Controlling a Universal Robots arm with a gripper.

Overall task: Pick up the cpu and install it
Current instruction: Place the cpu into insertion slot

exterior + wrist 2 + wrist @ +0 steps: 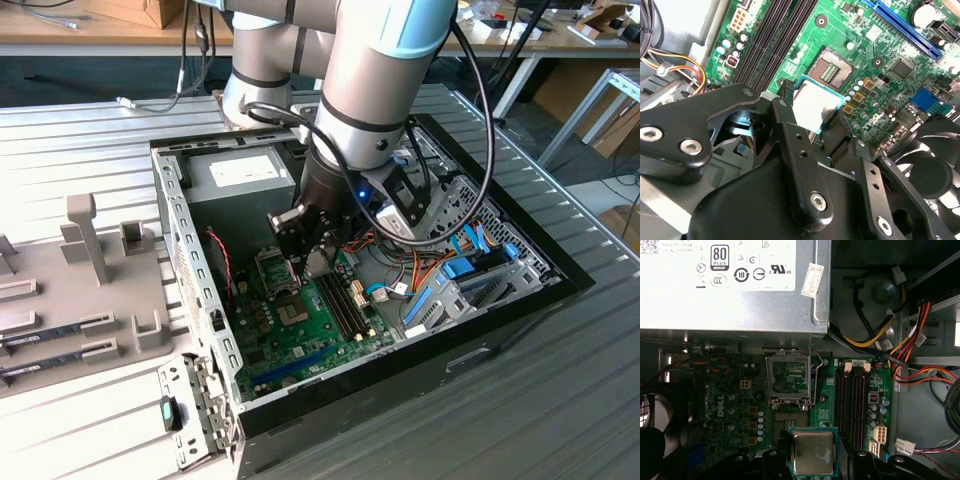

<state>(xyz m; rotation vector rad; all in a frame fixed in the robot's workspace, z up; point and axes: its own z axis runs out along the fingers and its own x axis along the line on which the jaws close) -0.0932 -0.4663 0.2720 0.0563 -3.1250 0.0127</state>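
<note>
Apparently clamped, the silvery cpu [813, 452] is green-rimmed.

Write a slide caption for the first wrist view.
End effector grips the cpu over the green motherboard, near its open socket.

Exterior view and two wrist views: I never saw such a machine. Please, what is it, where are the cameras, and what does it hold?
It is one robot arm with a pincer at its tip. The exterior view comes from a camera off the arm; both wrist views come from cameras riding on the arm. On the ribbed metal table lies an open computer case with a power supply and a green motherboard. The pincer is shut on the cpu, held above the board near the open socket, not yet seated.
</note>
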